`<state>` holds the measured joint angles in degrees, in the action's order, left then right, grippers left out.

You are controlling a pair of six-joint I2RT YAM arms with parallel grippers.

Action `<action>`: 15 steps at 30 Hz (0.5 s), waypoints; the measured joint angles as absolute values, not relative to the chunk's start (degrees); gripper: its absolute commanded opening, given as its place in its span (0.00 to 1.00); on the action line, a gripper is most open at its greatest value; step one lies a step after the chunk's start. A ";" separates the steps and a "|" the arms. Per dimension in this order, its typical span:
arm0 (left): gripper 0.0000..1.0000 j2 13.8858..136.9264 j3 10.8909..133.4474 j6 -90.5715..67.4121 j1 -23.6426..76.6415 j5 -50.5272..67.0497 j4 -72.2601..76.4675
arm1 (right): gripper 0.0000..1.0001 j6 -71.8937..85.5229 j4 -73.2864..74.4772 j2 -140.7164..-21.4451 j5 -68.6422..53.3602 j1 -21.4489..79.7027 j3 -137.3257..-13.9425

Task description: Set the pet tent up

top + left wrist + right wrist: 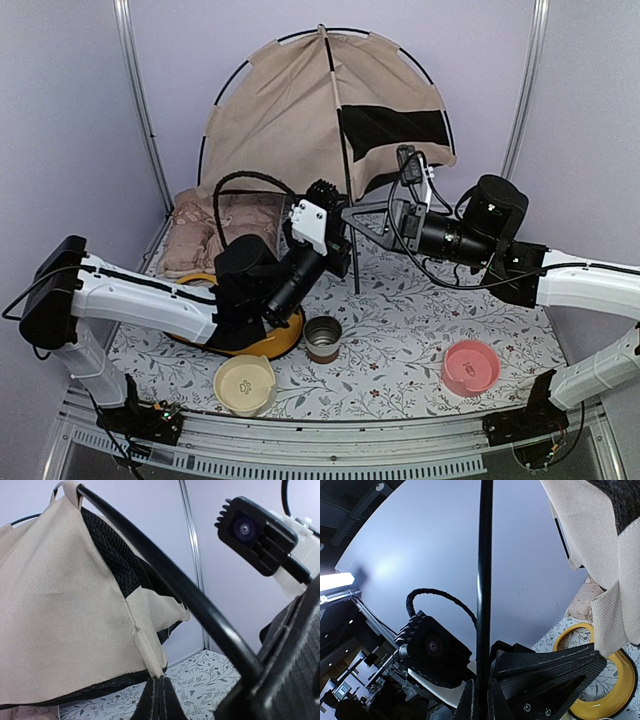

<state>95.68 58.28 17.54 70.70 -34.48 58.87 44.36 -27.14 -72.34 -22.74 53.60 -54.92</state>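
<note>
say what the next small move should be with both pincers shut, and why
Probably: left pincer draws the fabric corner of the tent down toward the table while right pincer steadies the pole. The front flap hangs loose above the table.

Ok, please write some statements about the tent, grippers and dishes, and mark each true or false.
1. The right gripper has its jaws shut on a black pole of the pet tent. True.
2. The pink bowl stands on the left half of the table. False: it stands on the right half.
3. The metal cup stands beside the yellow ring. True.
4. The left gripper has its jaws wide open. False: they are shut at the tent's fabric corner.
</note>
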 measured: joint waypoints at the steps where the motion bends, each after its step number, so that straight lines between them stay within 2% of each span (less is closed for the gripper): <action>1: 0.00 95.44 57.87 17.39 70.70 -34.30 58.81 | 0.00 44.27 -26.94 -72.34 -22.63 53.60 -54.92; 15: 0.00 91.79 50.65 16.05 70.72 -32.82 58.00 | 0.00 41.30 -21.78 -72.27 -19.57 53.58 -56.23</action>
<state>91.79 50.65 16.05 70.72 -32.82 58.00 41.30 -21.78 -72.27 -19.57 53.58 -56.23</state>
